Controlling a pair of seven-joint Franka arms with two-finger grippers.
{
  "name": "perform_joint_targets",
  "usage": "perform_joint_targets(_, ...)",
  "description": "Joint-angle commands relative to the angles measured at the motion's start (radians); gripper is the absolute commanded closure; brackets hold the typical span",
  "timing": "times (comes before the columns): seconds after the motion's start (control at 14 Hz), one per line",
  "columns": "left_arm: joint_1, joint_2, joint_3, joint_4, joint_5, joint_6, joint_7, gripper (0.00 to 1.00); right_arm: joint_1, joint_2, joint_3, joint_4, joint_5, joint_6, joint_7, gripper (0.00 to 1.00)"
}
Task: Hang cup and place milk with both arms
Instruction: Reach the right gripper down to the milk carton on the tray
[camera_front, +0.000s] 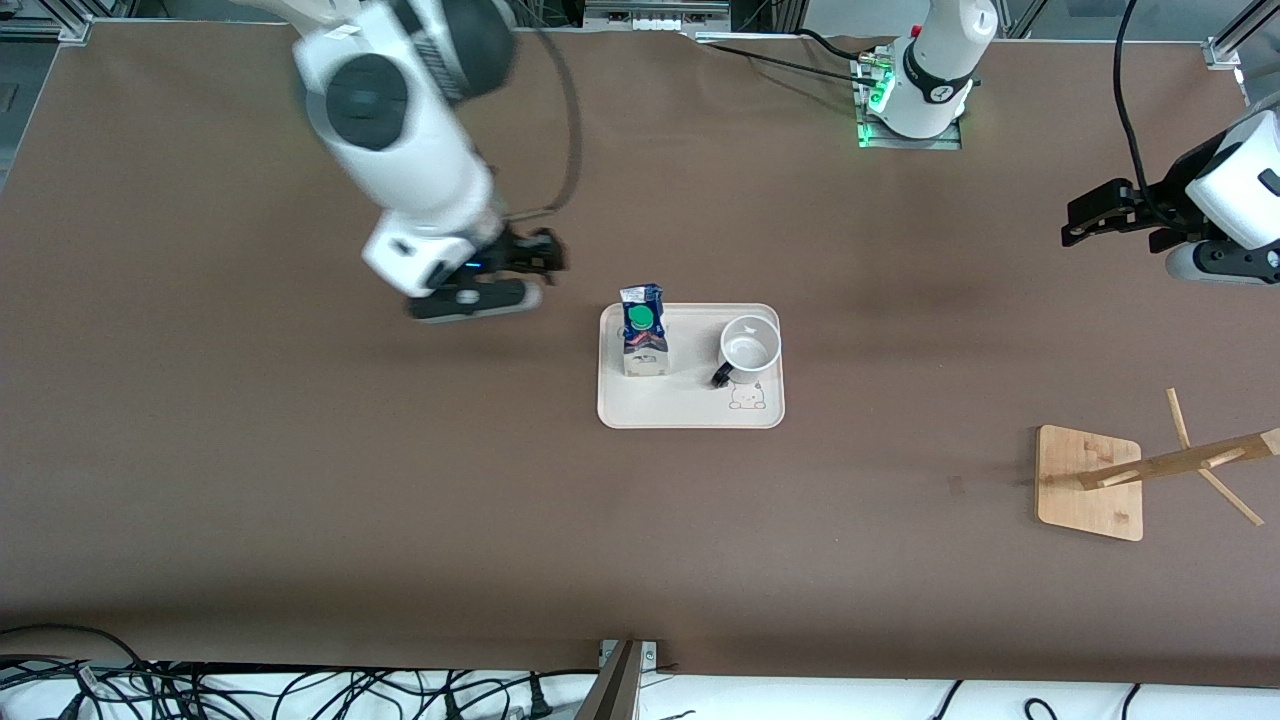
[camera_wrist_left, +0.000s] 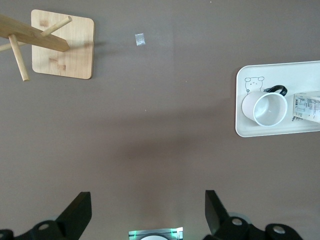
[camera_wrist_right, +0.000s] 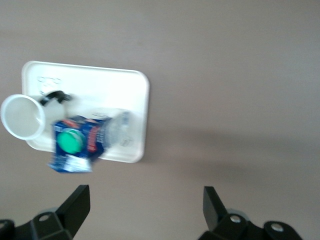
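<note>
You had the small white mug with the thin black handle (camera_front: 750, 347) and the small dark-blue gable-top carton with the round green cap (camera_front: 642, 330) both standing upright on the pale rounded-corner tray (camera_front: 690, 412) in the middle of the brown table (camera_front: 300, 480), the carton toward the right arm's end.

Your right hand (camera_front: 530, 262) hung over bare table beside the tray, fingers spread and holding nothing. Your left hand (camera_front: 1095, 215) waited over its own end of the table, fingers spread too.

The left wrist view showed you the bear drawing on the tray (camera_wrist_left: 253, 81); only the front view showed you both hands at once. The bamboo peg rack on its square base (camera_front: 1090, 483) stood nearer the front camera, empty.
</note>
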Motion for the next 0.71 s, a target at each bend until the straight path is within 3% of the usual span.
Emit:
perform_joint_targets(0.0, -0.006, 0.015, -0.003, 0.015, 0.008, -0.01, 0.018, 0.0, 0.073, 0.113, -0.012, 0.085, -0.009, 0.061, 0.146, 0.0)
perform_joint_targets(0.64, -0.007, 0.033, -0.003, 0.017, 0.01, -0.008, 0.023, 0.0, 0.172, 0.268, -0.019, 0.086, -0.055, 0.257, 0.335, 0.0)
